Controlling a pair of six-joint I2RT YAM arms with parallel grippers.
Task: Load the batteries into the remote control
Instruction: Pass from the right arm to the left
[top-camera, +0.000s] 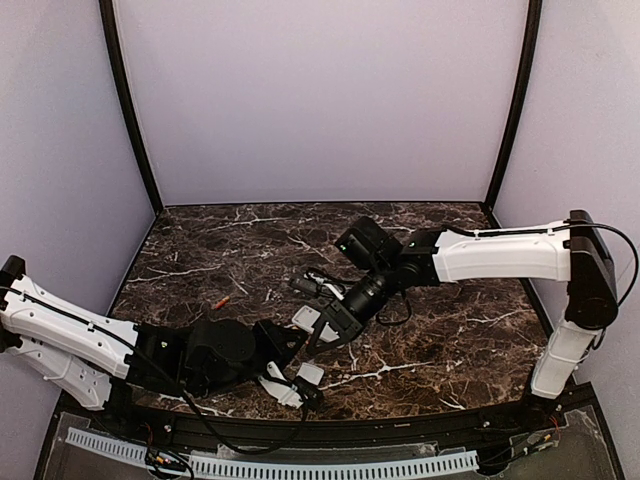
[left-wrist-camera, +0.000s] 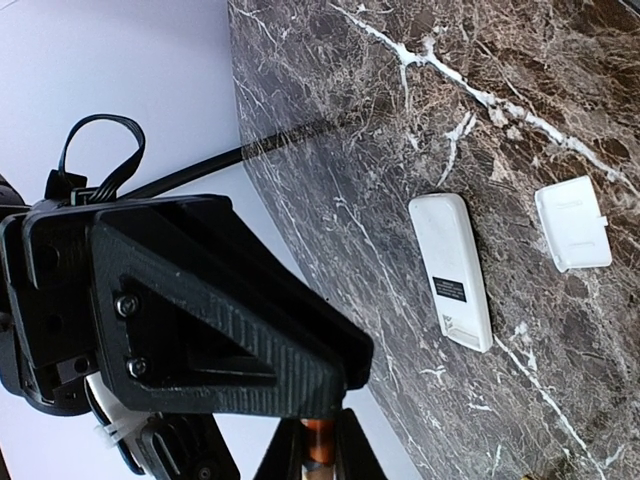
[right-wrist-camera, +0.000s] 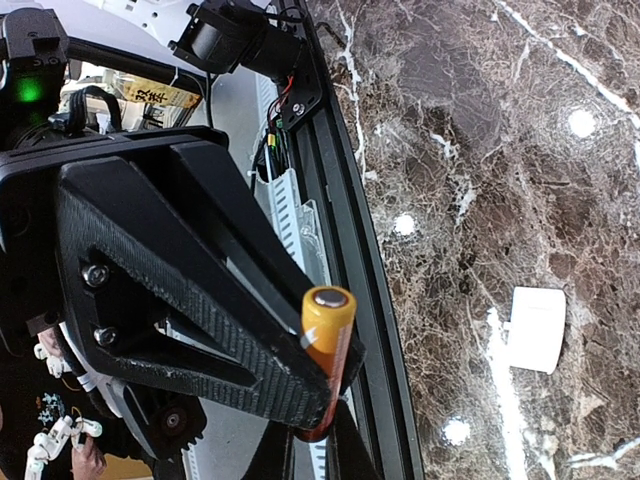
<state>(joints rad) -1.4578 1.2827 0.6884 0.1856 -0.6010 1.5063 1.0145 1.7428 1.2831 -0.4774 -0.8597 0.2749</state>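
Right wrist view: right pincer (right-wrist-camera: 325, 395) grips an orange battery (right-wrist-camera: 328, 325); left pincer (left-wrist-camera: 318, 460) pinches the same battery (left-wrist-camera: 318, 437); remote control (left-wrist-camera: 450, 272) lies flat on table (left-wrist-camera: 400, 120).

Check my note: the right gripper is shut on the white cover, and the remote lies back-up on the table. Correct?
No. The right gripper is shut on an orange battery, not the cover, as the right wrist view shows; the cover lies loose on the table. The remote does lie back-up on the table.
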